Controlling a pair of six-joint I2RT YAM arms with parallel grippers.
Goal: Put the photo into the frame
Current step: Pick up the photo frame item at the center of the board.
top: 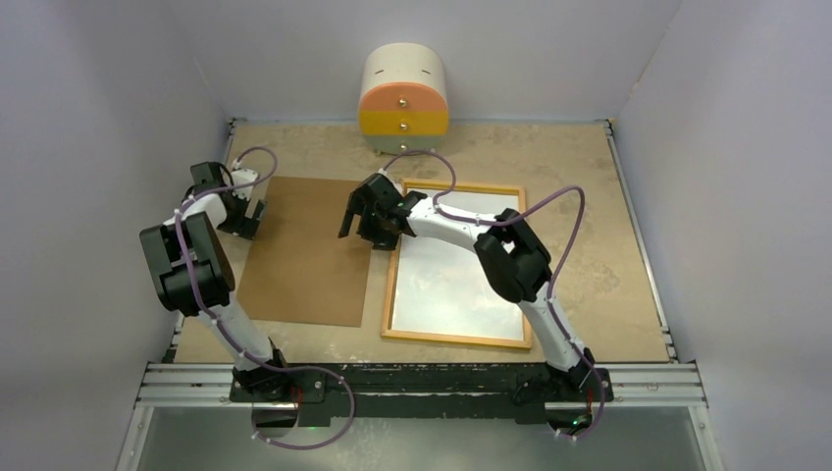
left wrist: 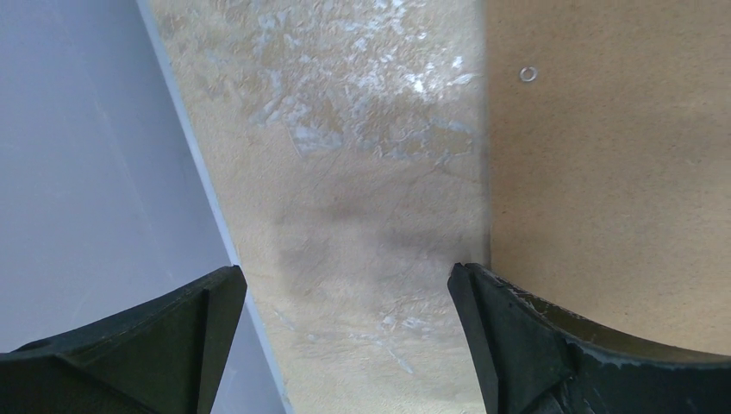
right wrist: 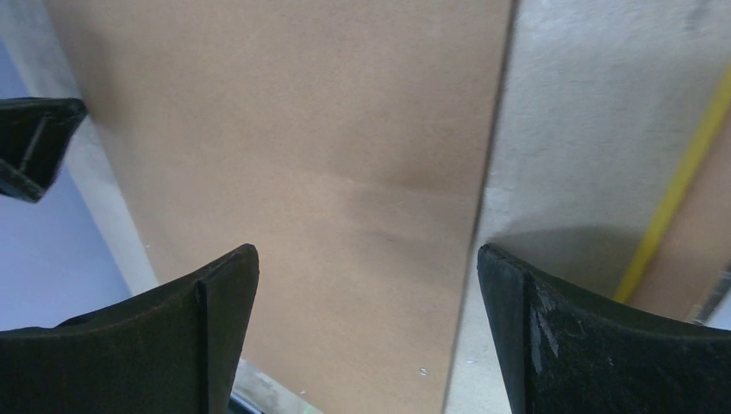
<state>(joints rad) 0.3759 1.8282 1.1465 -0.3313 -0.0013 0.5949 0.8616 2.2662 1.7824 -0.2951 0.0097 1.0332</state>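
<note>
The frame (top: 456, 339) lies flat at the right, light wood-coloured back up; its yellow edge shows in the right wrist view (right wrist: 681, 185). A pale glossy sheet (top: 446, 280) fills its opening; I cannot tell whether this is the photo's white back, and no building picture shows. My right gripper (top: 353, 218) (right wrist: 369, 259) is open and empty over the right edge of the brown backing board (top: 309, 250) (right wrist: 302, 172). My left gripper (top: 245, 218) (left wrist: 345, 285) is open and empty at the board's left edge (left wrist: 603, 172), low over the table.
A rounded cream, orange and yellow drawer unit (top: 404, 98) stands at the back. Grey walls close in on the left (left wrist: 86, 172), back and right. A small metal ring (left wrist: 527, 74) sits on the board. A narrow strip of table (right wrist: 560, 129) separates board and frame.
</note>
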